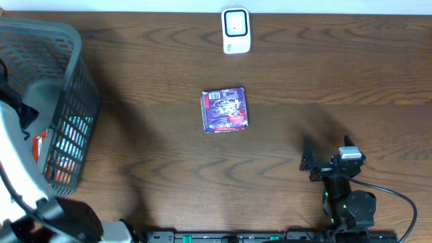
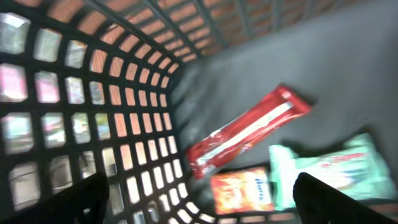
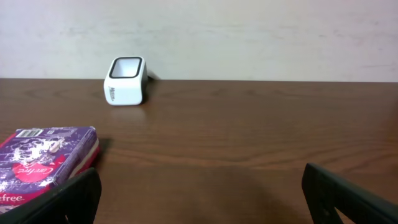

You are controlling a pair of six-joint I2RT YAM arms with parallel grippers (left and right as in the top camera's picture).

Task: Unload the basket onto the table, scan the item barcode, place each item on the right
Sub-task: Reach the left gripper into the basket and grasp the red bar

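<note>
A purple packet [image 1: 225, 110] lies flat in the middle of the table, its white label toward the far side; the right wrist view shows it [image 3: 43, 165] at the lower left. A white scanner [image 1: 236, 30] stands at the far edge, also in the right wrist view [image 3: 126, 81]. My left gripper [image 2: 199, 205] hangs open inside the grey basket [image 1: 74, 88], above a long red packet [image 2: 245, 130], an orange packet [image 2: 241, 190] and a pale green packet [image 2: 329, 168], touching none. My right gripper [image 1: 327, 150] rests open and empty at the near right.
The basket's mesh wall [image 2: 93, 93] curves close round the left gripper. My white left arm [image 1: 13, 142] reaches over the basket's near rim. A black cable [image 1: 398, 199] trails from the right gripper.
</note>
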